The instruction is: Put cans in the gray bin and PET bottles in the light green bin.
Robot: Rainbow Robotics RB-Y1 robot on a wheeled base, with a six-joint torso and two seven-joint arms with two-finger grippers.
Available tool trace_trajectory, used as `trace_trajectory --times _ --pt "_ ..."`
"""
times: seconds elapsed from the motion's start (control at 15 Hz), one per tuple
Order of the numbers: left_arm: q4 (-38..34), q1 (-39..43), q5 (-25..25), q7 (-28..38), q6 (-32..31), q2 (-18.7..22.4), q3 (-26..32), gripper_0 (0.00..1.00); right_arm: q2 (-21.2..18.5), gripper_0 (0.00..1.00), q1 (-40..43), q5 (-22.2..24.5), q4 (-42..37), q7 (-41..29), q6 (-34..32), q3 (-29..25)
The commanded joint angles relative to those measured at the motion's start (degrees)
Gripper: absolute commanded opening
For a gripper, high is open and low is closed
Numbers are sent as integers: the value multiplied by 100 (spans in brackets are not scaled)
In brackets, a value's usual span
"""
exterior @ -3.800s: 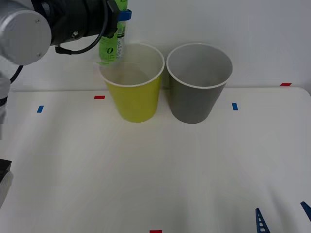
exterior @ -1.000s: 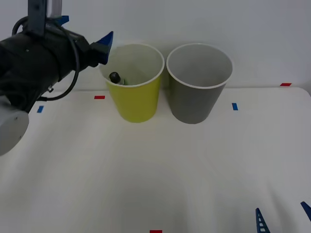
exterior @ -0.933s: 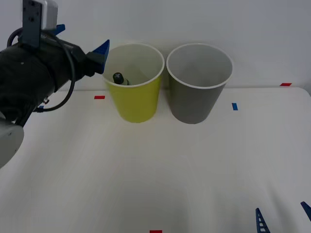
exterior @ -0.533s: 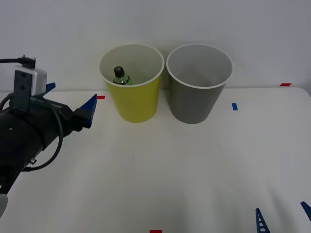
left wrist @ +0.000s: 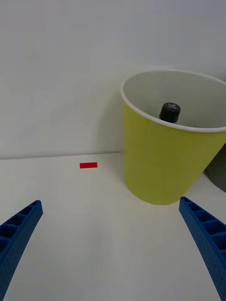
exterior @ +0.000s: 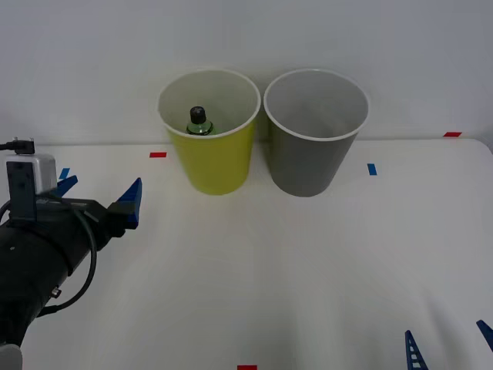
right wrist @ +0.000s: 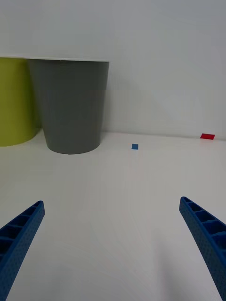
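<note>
The white table spreads out in front of me, with a pale wall behind it. At its far edge stand my two bins, upright and side by side, rims nearly touching: the light green bin on my left and the gray bin on my right.

My left arm is raised over the table's near left part, well apart from the bins. My left gripper is spread wide with nothing between its blue ribbed fingers, and it faces the light green bin.

My right gripper rests at the near right corner of the table, its fingers parted and bare too, pointing toward the gray bin.

The PET bottle stands inside the light green bin (its black cap and a sliver of green show below the rim).

Small red and blue tape marks dot the table.
</note>
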Motion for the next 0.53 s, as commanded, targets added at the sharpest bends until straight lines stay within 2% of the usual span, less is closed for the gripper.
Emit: trace_trajectory --times 0.07,0.4,0.53 --pt "454 603 130 -131 -1905 78 -231 100 0 100 0 0 0 0 0 0" --pt "1518 1332 -178 -148 -4041 693 -583 100 0 100 0 0 0 0 0 0" --pt "1852 1605 -222 -175 -4560 755 -688 100 0 100 0 0 0 0 0 0"
